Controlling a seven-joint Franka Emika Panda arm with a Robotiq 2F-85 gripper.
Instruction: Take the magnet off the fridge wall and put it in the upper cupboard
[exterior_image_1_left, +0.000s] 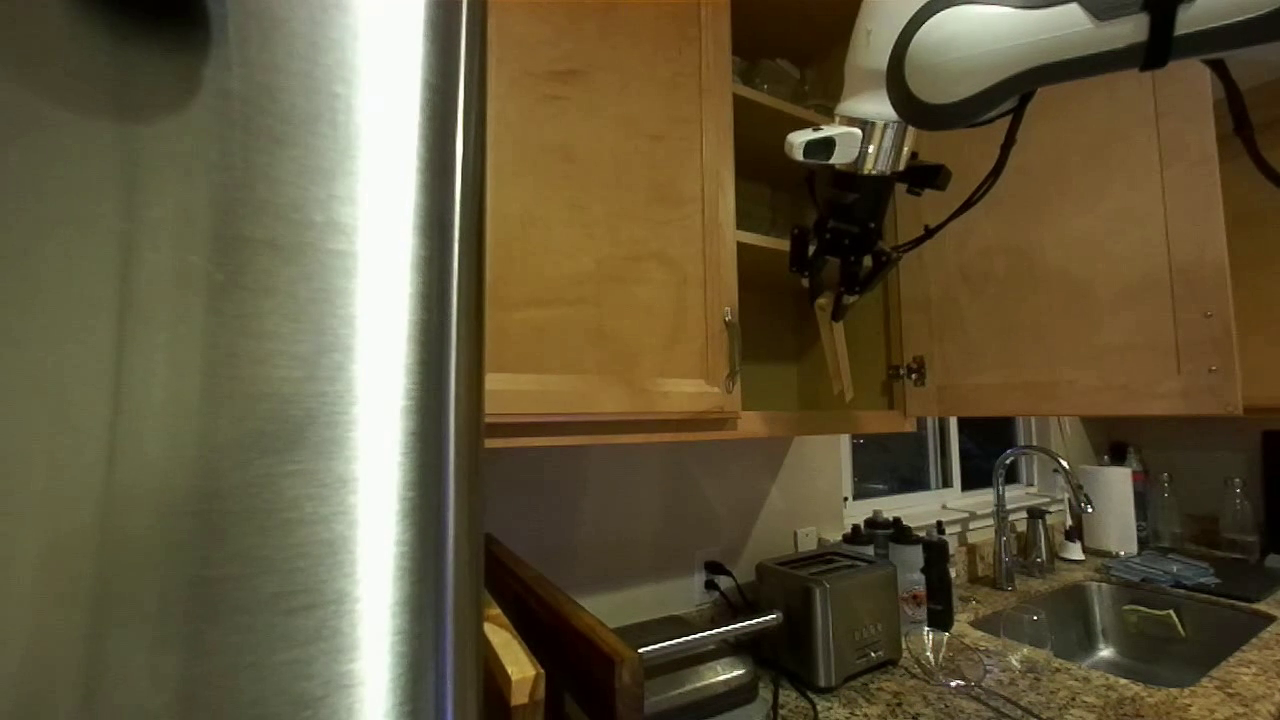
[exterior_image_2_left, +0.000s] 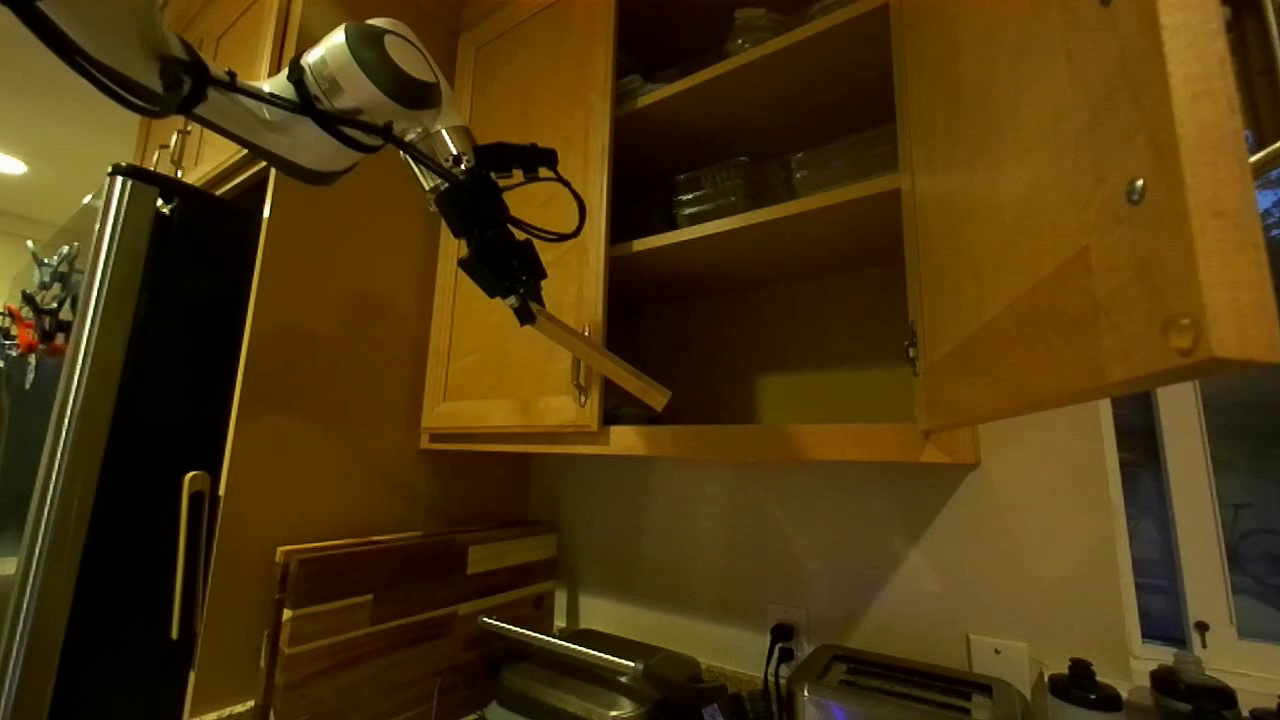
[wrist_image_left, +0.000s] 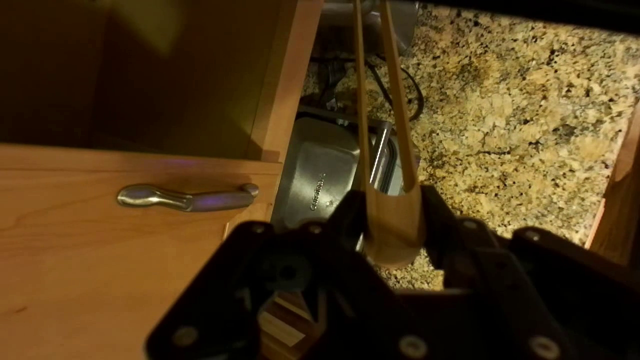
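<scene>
Holding the 2-pronged wooden magnet (exterior_image_2_left: 602, 359) by 1 end, in a gripper (wrist_image_left: 394, 216) closed against its sides, in front of the upper cupboard (exterior_image_1_left: 600, 220). Liable to snag on the ledge (exterior_image_2_left: 720, 443) or door handle (wrist_image_left: 220, 201) through a low or sideways approach, then swivel and slip. Overlooking a speckled counter (wrist_image_left: 525, 100) with toaster (exterior_image_1_left: 830, 620) and sink (exterior_image_1_left: 1110, 655), well apart from the fridge wall (exterior_image_1_left: 200, 400).

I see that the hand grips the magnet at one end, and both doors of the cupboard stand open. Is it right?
Not fully: only one door of the cupboard is open. The fridge-side door is shut, as both exterior views show. The hand does grip the magnet at one end.
</scene>
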